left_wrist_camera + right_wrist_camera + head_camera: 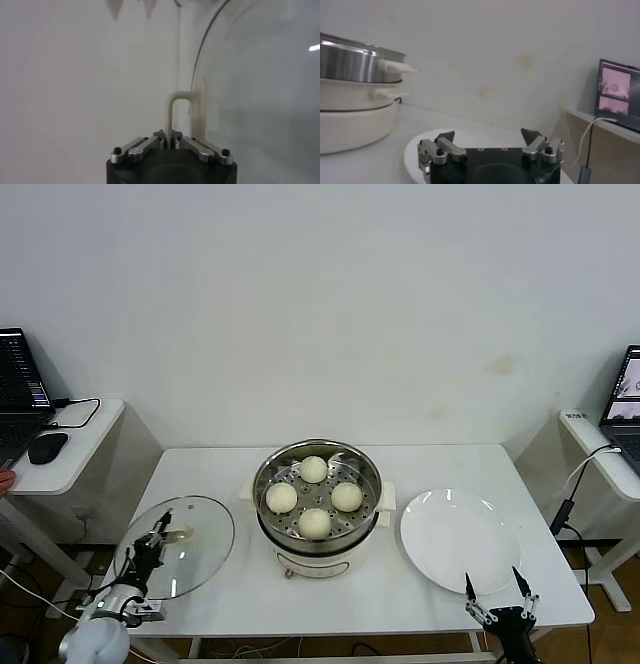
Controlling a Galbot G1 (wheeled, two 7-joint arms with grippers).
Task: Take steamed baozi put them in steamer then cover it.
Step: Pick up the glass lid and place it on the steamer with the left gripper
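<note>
Several cream-white steamed baozi (314, 496) sit inside the shiny steel steamer (268, 473) on its white cooker base at the table's middle. The clear glass cover (200, 536) lies at the table's front left. My left gripper (158, 537) is shut on the cover's cream handle (176, 112), whose thin bar runs between the jaws in the left wrist view. My right gripper (492, 586) stands open at the front right, just before the white plate (458, 539), with nothing between its fingers. In the right wrist view the steamer (355, 62) stands off to one side.
The bare white plate (415, 150) lies to the right of the steamer. Side desks with laptops flank the table: one at the far left (20, 389) with a mouse (47, 447), one at the far right (625, 399). A cable (575, 484) hangs by the right desk.
</note>
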